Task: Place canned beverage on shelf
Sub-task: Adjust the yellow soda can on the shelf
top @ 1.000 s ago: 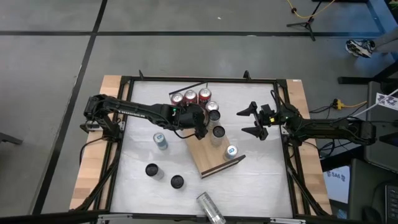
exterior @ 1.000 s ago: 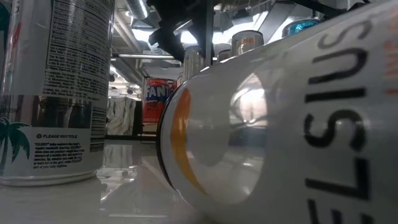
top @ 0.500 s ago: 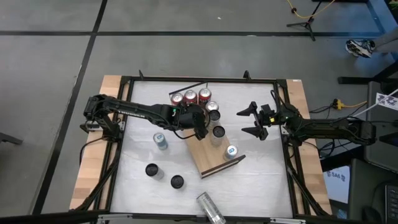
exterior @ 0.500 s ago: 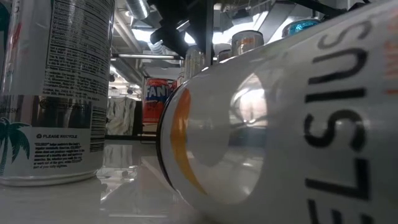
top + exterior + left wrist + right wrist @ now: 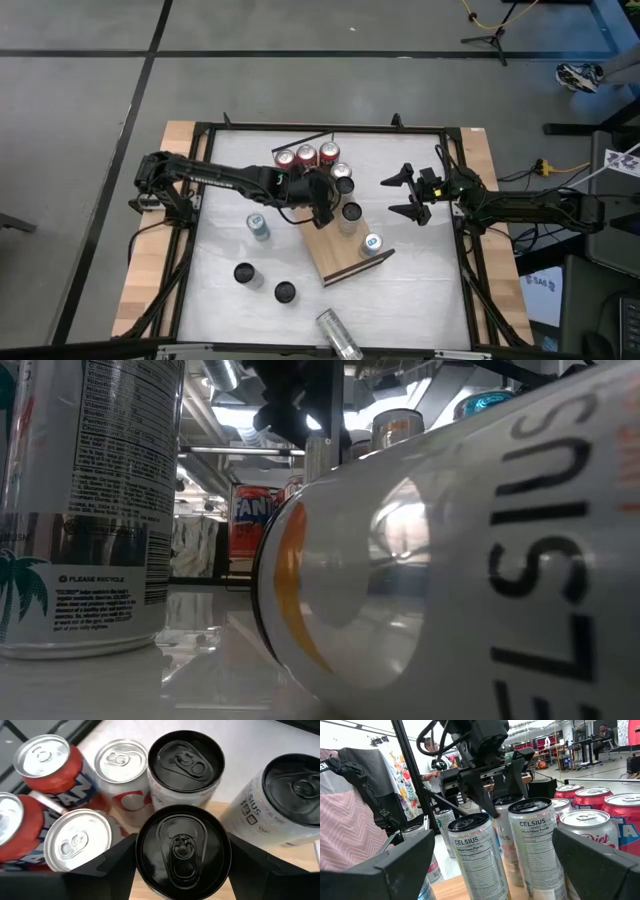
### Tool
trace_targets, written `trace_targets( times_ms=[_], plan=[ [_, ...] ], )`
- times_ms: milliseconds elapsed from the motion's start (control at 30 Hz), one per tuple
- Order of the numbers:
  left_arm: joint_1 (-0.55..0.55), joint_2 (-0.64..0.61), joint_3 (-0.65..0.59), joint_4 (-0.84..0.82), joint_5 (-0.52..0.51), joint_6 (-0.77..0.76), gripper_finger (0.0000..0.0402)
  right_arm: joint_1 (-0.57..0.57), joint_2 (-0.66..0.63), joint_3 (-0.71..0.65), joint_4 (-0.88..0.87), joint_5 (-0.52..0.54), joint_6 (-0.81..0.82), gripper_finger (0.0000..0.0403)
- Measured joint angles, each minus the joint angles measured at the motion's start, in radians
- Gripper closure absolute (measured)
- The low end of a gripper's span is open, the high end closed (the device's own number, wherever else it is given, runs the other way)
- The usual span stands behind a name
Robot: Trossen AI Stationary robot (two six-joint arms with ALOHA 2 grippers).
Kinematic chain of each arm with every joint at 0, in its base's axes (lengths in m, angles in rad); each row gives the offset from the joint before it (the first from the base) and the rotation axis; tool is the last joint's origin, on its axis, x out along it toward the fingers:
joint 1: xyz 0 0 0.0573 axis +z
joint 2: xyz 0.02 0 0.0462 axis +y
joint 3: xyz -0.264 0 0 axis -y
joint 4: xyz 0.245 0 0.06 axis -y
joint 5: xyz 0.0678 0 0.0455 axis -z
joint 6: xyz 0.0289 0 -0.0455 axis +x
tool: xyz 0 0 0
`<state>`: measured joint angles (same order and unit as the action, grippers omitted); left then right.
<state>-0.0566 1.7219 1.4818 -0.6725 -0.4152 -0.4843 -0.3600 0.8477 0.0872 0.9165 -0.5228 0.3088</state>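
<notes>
The black-topped can (image 5: 183,851) stands upright around the middle of the shelf (image 5: 340,255), close to the cluster of red cans. Its lid fills the space between the left gripper (image 5: 322,207)'s two dark fingers (image 5: 112,865), which sit close on either side of it. A second ago the fingers stood wider around it; they have since drawn in against its sides, and the can has not shifted on the board. In the low view the dark gripper body has edged slightly to the right above the can row.

The left arm reaches from the counter (image 5: 420,290)'s left edge across to the shelf, stretched nearly straight, its wrist bent down over the can.

Just beyond the held can stand two more black-topped cans (image 5: 186,762), one partly on the wood, and a white-sided one (image 5: 295,800) farther along the shelf. A blue-lidded can (image 5: 372,243) stands near the shelf's front end. At the board's back end, red cans (image 5: 306,155) and a silver-topped diet can (image 5: 122,777) are bunched together on the wood.

The right gripper (image 5: 404,195) hovers off the shelf's right side, unchanged, its fingers spread wide and holding nothing, arm extended from the right edge.

Elsewhere on the counter stand three loose cans to the left, and one can (image 5: 339,335) lies on its side near the front edge.
</notes>
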Motion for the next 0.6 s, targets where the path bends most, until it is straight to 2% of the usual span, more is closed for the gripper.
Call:
trace_targets(
  times_ms=[367,600],
  plan=[
    [0.009,-0.001,0.0,0.025,0.048,0.122,0.016,0.0,0.0,0.0,0.0,0.0,0.0,0.0004],
    [0.018,-0.001,0.0,0.026,0.062,0.131,0.0155,0.0,0.0,0.0,0.0,0.0,0.0,0.0004]
  ],
)
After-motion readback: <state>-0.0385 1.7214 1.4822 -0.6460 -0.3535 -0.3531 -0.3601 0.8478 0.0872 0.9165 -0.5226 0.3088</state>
